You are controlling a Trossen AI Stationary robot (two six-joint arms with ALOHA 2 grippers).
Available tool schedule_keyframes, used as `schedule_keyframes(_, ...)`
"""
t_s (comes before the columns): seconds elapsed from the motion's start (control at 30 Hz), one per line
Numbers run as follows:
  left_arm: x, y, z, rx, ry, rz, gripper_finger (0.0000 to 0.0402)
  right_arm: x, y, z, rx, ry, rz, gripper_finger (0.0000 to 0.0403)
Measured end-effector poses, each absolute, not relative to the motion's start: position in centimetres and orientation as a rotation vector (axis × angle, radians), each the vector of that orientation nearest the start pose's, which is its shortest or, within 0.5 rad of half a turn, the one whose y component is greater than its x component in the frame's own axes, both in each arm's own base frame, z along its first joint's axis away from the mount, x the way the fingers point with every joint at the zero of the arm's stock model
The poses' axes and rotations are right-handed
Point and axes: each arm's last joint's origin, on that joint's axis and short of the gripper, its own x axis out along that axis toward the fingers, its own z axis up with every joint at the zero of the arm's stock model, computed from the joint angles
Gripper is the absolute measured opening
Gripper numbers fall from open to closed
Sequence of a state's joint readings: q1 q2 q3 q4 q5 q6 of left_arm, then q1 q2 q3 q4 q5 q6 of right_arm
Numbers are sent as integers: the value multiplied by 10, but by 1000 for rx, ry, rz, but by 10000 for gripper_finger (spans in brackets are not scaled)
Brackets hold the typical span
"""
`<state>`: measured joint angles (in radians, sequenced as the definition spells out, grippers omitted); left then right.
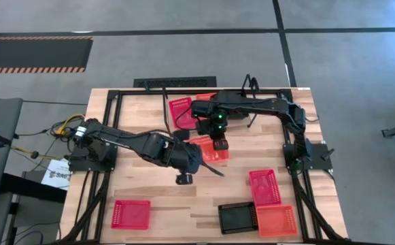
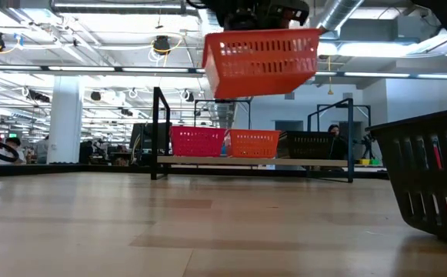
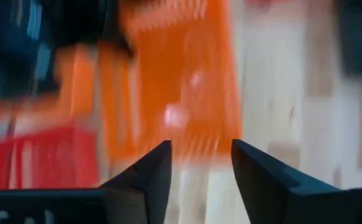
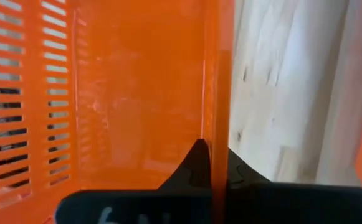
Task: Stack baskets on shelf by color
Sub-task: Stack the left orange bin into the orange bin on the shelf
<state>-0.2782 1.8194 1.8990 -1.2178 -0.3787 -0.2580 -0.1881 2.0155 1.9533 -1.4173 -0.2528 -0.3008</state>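
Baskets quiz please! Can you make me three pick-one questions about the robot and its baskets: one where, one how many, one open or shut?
1. Where is the lifted orange basket? A on the floor B in the air C under a box
2. How many basket colours sit on the shelf? A one B six C three
3. The left gripper is: A open B shut on a cup C shut on a spoon
Answers: B, the right gripper holds it above the table; C, red, orange, black; A, it gapes, holding nothing.
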Motion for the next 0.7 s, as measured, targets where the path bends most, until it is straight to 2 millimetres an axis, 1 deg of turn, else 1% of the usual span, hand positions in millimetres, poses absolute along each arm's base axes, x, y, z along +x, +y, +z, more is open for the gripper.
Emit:
schedule_keyframes(0.07,342,-84,352,103,1152,295,163,384,-72,291,62,1420,229,2)
schedule_keyframes(0.17,323,-77,348,47,1316,438,165,380,-87,291,5,1450,118,1)
schedule_keyframes(0.23,322,-77,342,-28,1312,507,165,378,-98,293,-22,1455,28,1)
schedule_keyframes(0.3,321,-78,337,-83,1306,545,166,375,-112,297,-5,1448,-90,1)
schedule_keyframes(0.4,321,-80,335,-145,1283,609,166,373,-135,305,49,1394,-257,1)
schedule_keyframes(0.53,323,-81,326,-175,1284,645,166,367,-163,315,154,1301,-422,1)
schedule_keyframes(0.63,321,-82,319,-178,1311,673,166,354,-182,326,240,1242,-542,1)
schedule_keyframes(0.7,318,-84,314,-171,1339,682,166,342,-191,338,298,1189,-616,1)
